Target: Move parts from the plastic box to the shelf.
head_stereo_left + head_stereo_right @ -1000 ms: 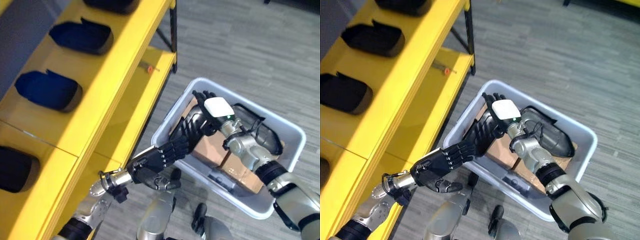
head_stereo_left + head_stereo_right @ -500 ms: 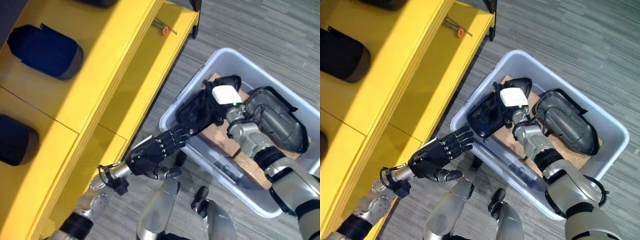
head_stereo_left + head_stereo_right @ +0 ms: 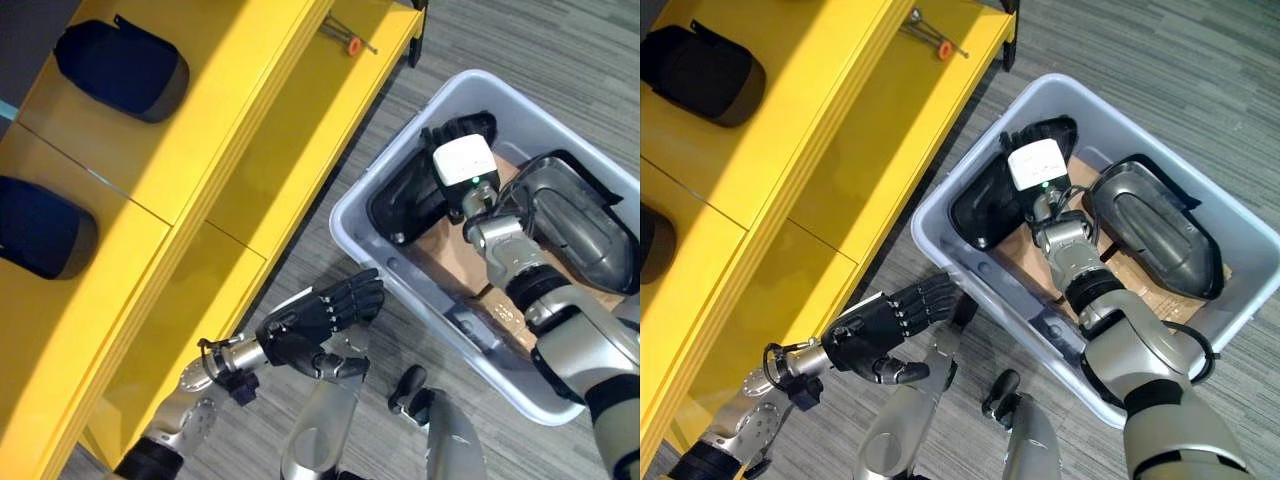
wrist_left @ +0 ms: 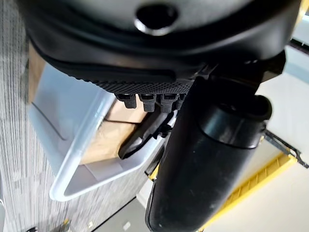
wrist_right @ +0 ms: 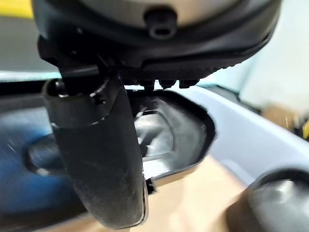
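The right hand (image 3: 452, 160) reaches into the plastic box (image 3: 400, 165) and is open over a black part (image 3: 405, 197), tilted against the box's shelf-side wall. The right wrist view shows its thumb (image 5: 104, 159) laid across the part's rim. A second black part (image 3: 1155, 228) lies on cardboard (image 3: 1025, 255) inside the box. The left hand (image 3: 315, 325), fingers relaxed and empty, hovers outside the box, beside the yellow shelf (image 3: 200, 150), where two more parts (image 3: 125, 65) sit.

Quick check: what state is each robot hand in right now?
Left robot hand: open, holding nothing, beside the plastic box.
Right robot hand: open over a black part inside the box.
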{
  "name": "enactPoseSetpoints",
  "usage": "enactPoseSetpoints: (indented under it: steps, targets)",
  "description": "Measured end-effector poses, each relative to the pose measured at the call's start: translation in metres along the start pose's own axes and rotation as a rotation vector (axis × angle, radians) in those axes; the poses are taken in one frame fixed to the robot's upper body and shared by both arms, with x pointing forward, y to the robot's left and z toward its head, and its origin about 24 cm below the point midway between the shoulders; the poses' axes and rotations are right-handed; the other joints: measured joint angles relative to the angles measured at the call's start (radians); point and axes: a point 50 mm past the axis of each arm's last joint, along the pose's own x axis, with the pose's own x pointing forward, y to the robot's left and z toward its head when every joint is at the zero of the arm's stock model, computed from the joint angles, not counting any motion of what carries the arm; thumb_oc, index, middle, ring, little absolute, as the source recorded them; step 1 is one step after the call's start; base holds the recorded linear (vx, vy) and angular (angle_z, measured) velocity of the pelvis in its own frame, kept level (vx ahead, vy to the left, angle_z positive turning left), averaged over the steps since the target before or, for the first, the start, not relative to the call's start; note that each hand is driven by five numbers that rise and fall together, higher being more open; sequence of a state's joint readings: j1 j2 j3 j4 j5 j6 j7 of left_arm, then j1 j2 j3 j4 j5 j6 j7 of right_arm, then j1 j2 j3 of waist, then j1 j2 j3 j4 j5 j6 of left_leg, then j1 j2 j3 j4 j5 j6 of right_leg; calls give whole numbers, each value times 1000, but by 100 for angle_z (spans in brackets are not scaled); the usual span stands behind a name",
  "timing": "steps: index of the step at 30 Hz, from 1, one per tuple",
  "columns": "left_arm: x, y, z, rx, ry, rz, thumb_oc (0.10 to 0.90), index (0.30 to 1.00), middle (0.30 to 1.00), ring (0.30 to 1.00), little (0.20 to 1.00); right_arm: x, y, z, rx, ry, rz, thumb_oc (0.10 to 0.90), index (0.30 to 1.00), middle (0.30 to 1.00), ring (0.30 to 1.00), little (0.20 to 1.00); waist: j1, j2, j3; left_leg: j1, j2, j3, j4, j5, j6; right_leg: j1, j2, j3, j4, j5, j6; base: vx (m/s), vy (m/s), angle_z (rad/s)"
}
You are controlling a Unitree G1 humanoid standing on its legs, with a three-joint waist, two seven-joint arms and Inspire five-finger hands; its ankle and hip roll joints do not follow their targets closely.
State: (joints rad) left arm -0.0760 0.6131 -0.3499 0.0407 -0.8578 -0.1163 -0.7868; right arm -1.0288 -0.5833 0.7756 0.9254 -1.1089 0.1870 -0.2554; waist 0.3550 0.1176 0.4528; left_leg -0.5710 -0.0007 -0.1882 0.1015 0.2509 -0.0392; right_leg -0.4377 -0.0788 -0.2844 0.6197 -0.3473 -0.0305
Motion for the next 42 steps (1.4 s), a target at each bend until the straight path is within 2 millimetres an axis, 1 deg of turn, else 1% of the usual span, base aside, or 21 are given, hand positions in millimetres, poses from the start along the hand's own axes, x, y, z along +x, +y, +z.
enactPoseSetpoints:
  steps: [1, 2, 4, 5, 6, 7, 10, 13, 20, 22, 24, 25, 27, 29, 33, 35, 37, 38, 39, 41, 42]
  targets:
    - [1, -1, 1, 3, -4, -11, 900, 1000, 1000, 1000, 1000, -4, 7, 0, -52, -13, 20, 900, 1000, 1000, 1000, 1000, -2, 0, 0, 1, 1, 7, 0, 11, -3, 2, 0, 2, 0, 0, 1, -16, -10, -4]
    - [2, -2, 2, 5, -7, -19, 900, 1000, 1000, 1000, 1000, -9, 15, 0, -87, -16, 57, 900, 1000, 1000, 1000, 1000, -7, -1, 0, 2, 1, 12, 0, 18, 4, 2, -1, 4, -1, 1, 3, -11, -7, -4]
    - [1, -2, 2, 6, -5, -18, 900, 1000, 1000, 1000, 1000, -20, 34, 0, -114, -22, 135, 900, 1000, 1000, 1000, 1000, -18, -3, 1, 3, -1, 20, 0, 21, 8, 4, -4, 10, -4, 4, 9, -5, -6, -5]
    - [-2, -1, 2, 10, 5, -13, 900, 1000, 1000, 1000, 1000, -28, 41, 3, -127, -45, 153, 900, 1000, 1000, 1000, 1000, -29, -12, 7, 11, -2, 29, 0, 23, 6, 10, -4, 20, -7, 7, 14, -11, -10, -23]
    - [-10, 2, 3, 18, 28, 9, 900, 1000, 1000, 1000, 1000, -38, 48, 8, -143, -72, 163, 900, 1000, 1000, 1000, 1000, -58, -39, 19, 39, -2, 44, 1, 23, 9, 33, 1, 29, -12, 10, 21, -30, 2, -23]
    - [-12, 4, 6, 26, 19, 18, 900, 1000, 1000, 1000, 1000, -42, 53, 2, -162, -59, 183, 900, 1000, 1000, 1000, 1000, -81, -48, 21, 41, 2, 44, -3, 14, 13, 31, 0, 33, -10, 13, 21, -32, 9, -20]
    - [-14, 4, 4, 20, 21, 28, 900, 1000, 1000, 1000, 1000, -50, 55, -5, -202, -67, 179, 900, 1000, 1000, 1000, 1000, -83, -49, 23, 50, 6, 54, -7, 13, 11, 32, -1, 46, -9, 18, 21, -25, 19, -13]
    - [-17, 2, 1, 8, 27, 32, 900, 1000, 1000, 1000, 1000, -49, 53, -3, -229, -83, 170, 900, 1000, 1000, 1000, 1000, -82, -50, 24, 60, 12, 73, -17, 13, 11, 30, 4, 56, -9, 25, 19, -17, 19, -15]
    - [-16, 2, 1, 9, 27, 11, 900, 1000, 1000, 1000, 1000, -50, 52, -3, -289, -98, 162, 900, 1000, 1000, 1000, 1000, -85, -50, 26, 69, 13, 78, -22, 21, 20, 38, 2, 59, -11, 29, 19, -24, 6, 0]
    - [-13, 2, 3, 14, 25, 1, 900, 1000, 1000, 1000, 1000, -49, 52, -5, -278, -83, 139, 900, 1000, 1000, 1000, 1000, -85, -49, 41, 78, 14, 80, -22, 28, 27, 46, 7, 59, -12, 29, 19, -16, 4, -1]
    - [-12, 2, 4, 18, 23, -2, 900, 1000, 1000, 1000, 1000, -49, 49, -11, -210, -45, 109, 900, 1000, 1000, 1000, 1000, -90, -48, 60, 96, 15, 82, -24, 21, 19, 66, 3, 61, -18, 30, 19, -20, 29, -3]
    - [-13, 2, 3, 14, 23, 3, 900, 1000, 1000, 1000, 1000, -48, 43, -15, -134, -8, 77, 900, 1000, 1000, 1000, 1000, -97, -48, 60, 98, 16, 89, -27, 20, 19, 63, 4, 73, -18, 32, 23, -29, 75, -12]
    - [-16, 1, 0, -3, 25, 11, 900, 1000, 1000, 1000, 1000, -51, 34, -15, -30, 27, 34, 900, 1000, 1000, 1000, 1000, -111, -47, 61, 110, 16, 104, -41, 20, 19, 66, 4, 85, -25, 38, 27, -9, 71, -18]
    - [-18, 0, -1, -28, 5, 19, 900, 1000, 1000, 1000, 1000, -57, 36, -15, 54, 58, 43, 900, 1000, 1000, 1000, 1000, -123, -47, 61, 123, 14, 111, -41, 18, 23, 79, -1, 92, -30, 39, 28, -3, 62, -6]
    - [-19, 1, 0, -23, -3, 28, 900, 1000, 1000, 1000, 1000, -77, 48, -17, 263, 142, 91, 900, 1000, 1000, 1000, 1000, -141, -47, 62, 158, 14, 127, -60, 16, 31, 109, 0, 107, -54, 45, 35, -11, 29, -7]
    - [-21, 0, 1, -14, -15, 32, 900, 1000, 1000, 1000, 1000, -90, 56, -21, 379, 232, 109, 900, 1000, 1000, 1000, 1000, -168, -48, 62, 174, 14, 134, -69, 16, 35, 126, 6, 113, -68, 49, 42, 12, 12, -10]
    - [-22, -1, 1, -18, -17, 34, 900, 1000, 1000, 1000, 1000, -102, 65, -26, 434, 316, 146, 900, 1000, 1000, 1000, 1000, -196, -49, 63, 188, 16, 140, -78, 15, 36, 141, 10, 119, -86, 56, 46, 28, 6, -11]
    - [-21, -1, 1, -16, -22, 35, 900, 1000, 1000, 1000, 1000, -108, 70, -28, 466, 359, 166, 900, 1000, 1000, 1000, 1000, -202, -52, 64, 199, 18, 145, -86, 15, 36, 149, 12, 126, -93, 59, 47, 36, 15, -20]
    - [-19, -2, 3, -14, -36, 39, 900, 1000, 1000, 1000, 1000, -116, 80, -30, 525, 431, 198, 900, 1000, 1000, 1000, 1000, -226, -57, 67, 220, 21, 156, -92, 13, 39, 169, 16, 136, -109, 66, 50, 34, 23, -23]
    - [-19, -3, 3, -15, -41, 49, 900, 1000, 1000, 1000, 1000, -119, 84, -29, 567, 451, 218, 900, 1000, 1000, 1000, 1000, -249, -58, 68, 237, 25, 163, -96, 9, 42, 188, 20, 140, -128, 74, 51, 30, 32, -22]
    - [-19, -3, 4, -13, -44, 50, 900, 1000, 1000, 1000, 1000, -120, 83, -30, 590, 454, 210, 900, 1000, 1000, 1000, 1000, -258, -58, 68, 244, 29, 174, -102, 9, 42, 190, 22, 147, -135, 78, 51, 34, 44, -23]
